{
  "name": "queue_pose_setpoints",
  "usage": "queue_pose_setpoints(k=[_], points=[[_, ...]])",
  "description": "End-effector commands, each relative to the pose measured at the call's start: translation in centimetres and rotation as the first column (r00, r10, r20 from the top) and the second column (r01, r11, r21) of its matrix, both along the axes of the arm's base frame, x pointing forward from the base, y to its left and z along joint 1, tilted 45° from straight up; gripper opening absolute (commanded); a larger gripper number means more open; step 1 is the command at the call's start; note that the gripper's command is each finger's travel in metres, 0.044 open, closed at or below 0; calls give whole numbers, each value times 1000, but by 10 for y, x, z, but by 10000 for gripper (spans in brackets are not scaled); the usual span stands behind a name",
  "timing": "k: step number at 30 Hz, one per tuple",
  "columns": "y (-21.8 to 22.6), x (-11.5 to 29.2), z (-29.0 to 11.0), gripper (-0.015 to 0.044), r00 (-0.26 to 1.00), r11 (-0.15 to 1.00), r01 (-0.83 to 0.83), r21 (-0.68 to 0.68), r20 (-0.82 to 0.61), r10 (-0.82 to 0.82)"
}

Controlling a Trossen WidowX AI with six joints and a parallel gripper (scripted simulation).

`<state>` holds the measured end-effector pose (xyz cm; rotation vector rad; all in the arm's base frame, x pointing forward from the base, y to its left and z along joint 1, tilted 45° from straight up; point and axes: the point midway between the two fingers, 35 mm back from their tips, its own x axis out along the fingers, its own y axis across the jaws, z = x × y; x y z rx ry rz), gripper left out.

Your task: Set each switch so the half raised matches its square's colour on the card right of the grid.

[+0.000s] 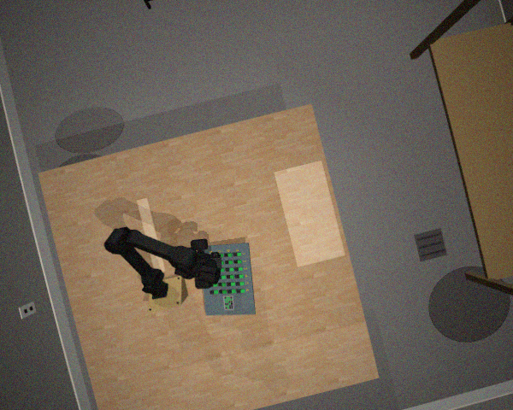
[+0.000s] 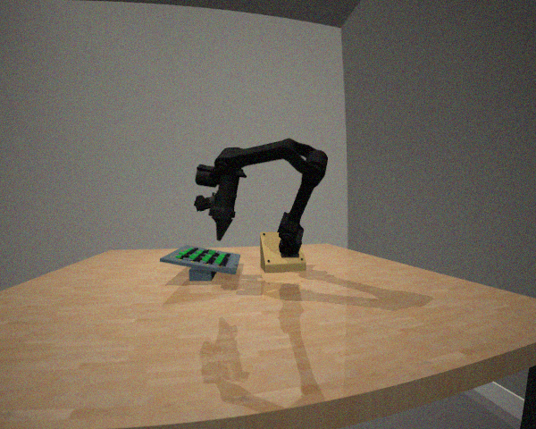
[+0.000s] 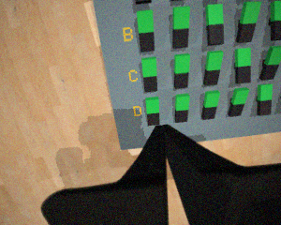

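Note:
The blue-grey panel (image 1: 244, 309) (image 2: 231, 268) (image 3: 113, 28) is tilted on a block and carries rows of rocker switches with green far halves and dark near halves. The small card (image 1: 228, 302) lies on the panel beside the grid; its squares are too small to read surely. My gripper (image 2: 219, 239) (image 3: 161, 130) is shut and empty. The exterior view shows its tips above the panel with a gap. In the wrist view the tips appear just below switch D1 (image 3: 152, 104), at the near left corner. Parts of rows B, C and D show there; the arm hides part of the grid from above.
The arm's yellow base block (image 1: 173, 293) (image 2: 282, 266) stands on the wooden table (image 1: 291, 344) (image 2: 121, 346), on the near side of the panel. A bright patch of light lies on the table beyond the panel. A separate tan table (image 1: 482, 154) stands off to the right in the top view.

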<state>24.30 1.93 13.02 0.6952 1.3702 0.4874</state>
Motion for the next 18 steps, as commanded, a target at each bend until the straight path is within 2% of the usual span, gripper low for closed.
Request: queue_pose_setpoints(k=[1,5,18], points=[[4,-6,-1,0,1000,1000,4,5,-12,-4],[26,-1,-23,0,1000,1000,-12,8,-27,12],[36,1,-33,0,1000,1000,-13,9,-27,13]])
